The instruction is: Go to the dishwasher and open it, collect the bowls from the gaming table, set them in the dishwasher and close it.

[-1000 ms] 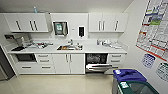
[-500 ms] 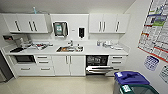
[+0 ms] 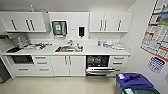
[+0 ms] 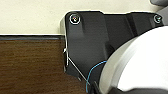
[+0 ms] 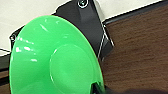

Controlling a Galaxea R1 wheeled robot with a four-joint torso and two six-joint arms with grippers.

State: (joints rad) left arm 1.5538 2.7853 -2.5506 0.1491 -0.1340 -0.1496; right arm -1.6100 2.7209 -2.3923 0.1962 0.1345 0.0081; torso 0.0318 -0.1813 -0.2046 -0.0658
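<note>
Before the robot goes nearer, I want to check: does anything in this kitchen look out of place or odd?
Only the dishwasher: its door hangs open below the counter, showing the dark racks. A green bowl shows large in the right wrist view. Nothing looks spilled or damaged.

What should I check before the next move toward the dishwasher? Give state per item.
1. Dishwasher door open: ok, it hangs down and the dark racks show.
2. Floor between robot and dishwasher free of objects: ok in the head view.
3. Blue-lidded bin close to the right of the door: not ok, it narrows the approach there.
4. Green bowl at the right wrist: ok, it sits close to the camera; the grip itself cannot tell.
5. White bowl-like object at the left wrist: cannot tell what it is or whether it is held.
</note>
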